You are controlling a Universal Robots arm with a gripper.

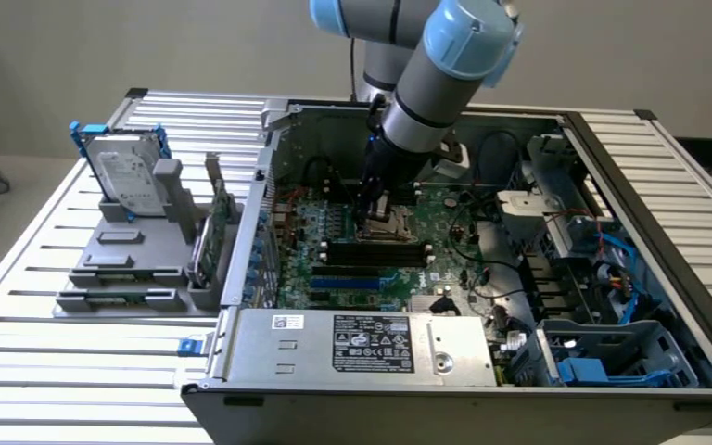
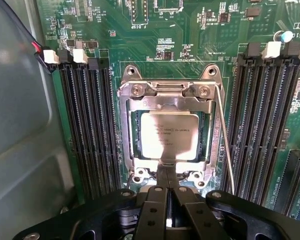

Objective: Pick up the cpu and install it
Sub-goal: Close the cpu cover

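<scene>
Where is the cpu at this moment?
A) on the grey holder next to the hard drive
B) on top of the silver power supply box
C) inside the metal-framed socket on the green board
C: the wrist view shows the cpu lying flat within the socket frame on the green board.

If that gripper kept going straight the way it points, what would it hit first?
Most likely the cpu lying in the socket on the green board; the shut gripper aims at its edge. Whether they already touch, I cannot tell.
</scene>
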